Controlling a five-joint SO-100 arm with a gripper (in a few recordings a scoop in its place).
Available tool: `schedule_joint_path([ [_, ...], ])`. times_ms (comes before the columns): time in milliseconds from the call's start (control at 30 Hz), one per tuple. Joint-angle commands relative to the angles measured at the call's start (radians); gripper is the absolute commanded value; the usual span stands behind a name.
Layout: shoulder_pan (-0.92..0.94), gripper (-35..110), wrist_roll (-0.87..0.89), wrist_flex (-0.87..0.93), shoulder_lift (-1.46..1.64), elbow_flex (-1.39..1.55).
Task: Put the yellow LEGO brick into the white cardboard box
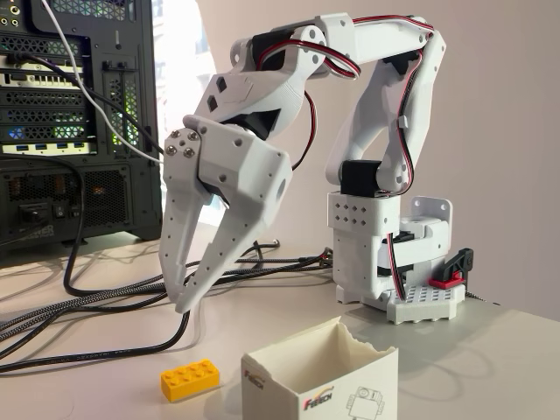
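The yellow LEGO brick [189, 379] lies flat on the table near the front edge, left of the white cardboard box [320, 380]. The box stands open-topped with a torn rim, and a red-and-black logo and a robot drawing show on its front. My white gripper [178, 297] hangs above and slightly behind the brick, pointing down and apart from it. Its two fingertips meet at the bottom, with a narrow wedge of gap higher up and nothing held between them.
Black and braided cables [105, 302] run across the table behind the brick. A black computer case [74, 114] stands at the back left. My arm's base sits on a white studded plate [429, 302] behind the box on the right.
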Motion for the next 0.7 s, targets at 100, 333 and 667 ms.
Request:
schedule_joint_path([
  [100, -0.012, 7, 0.150, 0.026, -0.072, -0.055],
  [333, 0.015, 18, 0.166, 0.181, -0.137, -0.144],
  [667, 0.025, 30, 0.279, 0.264, -0.235, -0.233],
])
